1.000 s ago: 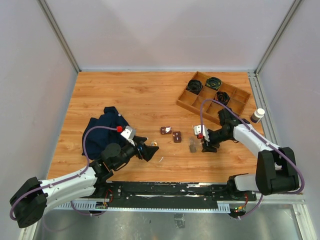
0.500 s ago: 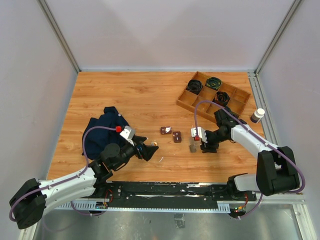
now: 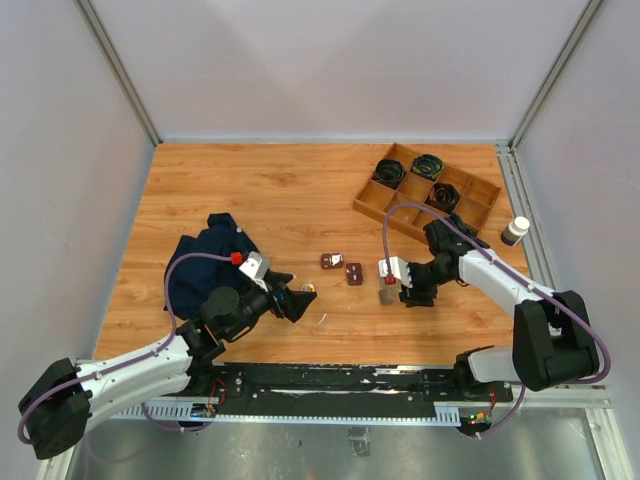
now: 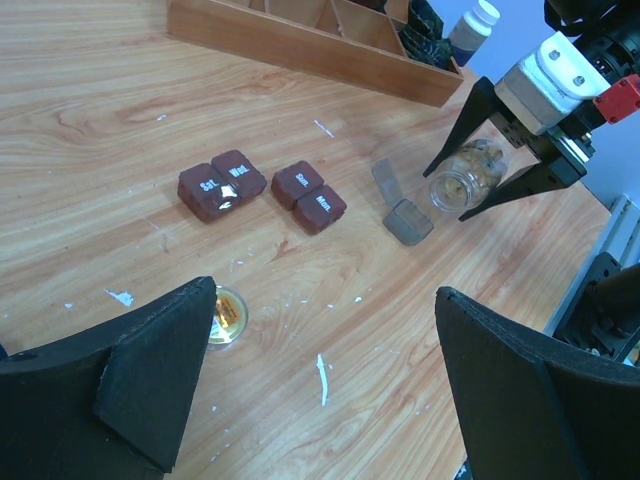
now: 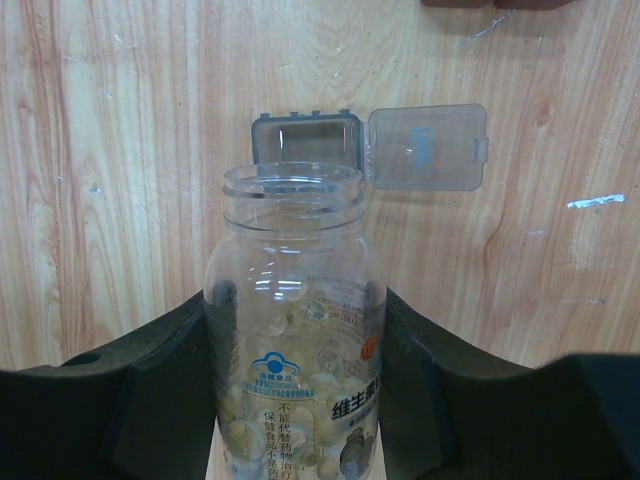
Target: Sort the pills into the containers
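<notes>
Right end effector [image 4: 447, 193], bottle [image 5: 295, 300] farther left

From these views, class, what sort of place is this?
Probably a robotics lab cell: plain white walls enclose a wooden table, with the left arm and right arm bolted at its near edge.

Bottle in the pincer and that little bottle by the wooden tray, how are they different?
The clear bottle shows its pills; the little bottle is dark. The clear bottle has no lid on; the little bottle wears a white cap. The right pincer grips the clear bottle; the little bottle stands alone. Both are round.
</notes>
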You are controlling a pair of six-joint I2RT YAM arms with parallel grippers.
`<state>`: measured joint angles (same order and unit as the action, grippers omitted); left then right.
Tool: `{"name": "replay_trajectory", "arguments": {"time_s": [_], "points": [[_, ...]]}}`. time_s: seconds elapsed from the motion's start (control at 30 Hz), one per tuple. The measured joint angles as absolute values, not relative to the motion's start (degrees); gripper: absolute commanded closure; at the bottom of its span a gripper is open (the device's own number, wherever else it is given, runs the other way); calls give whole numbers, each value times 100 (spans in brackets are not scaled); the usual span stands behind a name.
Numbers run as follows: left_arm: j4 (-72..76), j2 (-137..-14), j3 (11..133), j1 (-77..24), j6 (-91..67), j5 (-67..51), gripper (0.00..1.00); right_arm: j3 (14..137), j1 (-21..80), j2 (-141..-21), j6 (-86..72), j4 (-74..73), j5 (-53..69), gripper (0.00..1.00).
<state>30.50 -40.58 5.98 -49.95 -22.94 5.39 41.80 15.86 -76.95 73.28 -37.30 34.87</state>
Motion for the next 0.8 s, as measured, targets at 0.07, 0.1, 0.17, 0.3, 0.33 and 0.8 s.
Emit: {"name": "replay_trajectory", "arguments": {"time_s": [0.07, 0.1, 0.17, 0.3, 0.33, 0.8], "points": [[3030, -4056, 598, -4995, -2294, 539, 5, 4180, 1599, -7695, 7328, -3730, 3433, 99], [3024, -4056, 598, -4995, -2294, 539, 5, 4180, 1603, -7695, 7328, -3730, 3420, 99], [3022, -4053, 598, -4995, -2294, 539, 5, 4180, 1616, -7695, 7325, -3730, 3378, 99], [3000, -4053, 598, -4995, -2296, 539, 5, 4180, 1710, -7693, 7301, -3732, 3253, 99], [2989, -4049, 598, -4995, -2294, 537, 6, 4180, 1743, -7693, 7290, -3732, 3223, 99], [2978, -3946, 598, -4995, -2298, 534, 6, 4180, 1927, -7719, 7175, -3732, 2875, 99]]}}
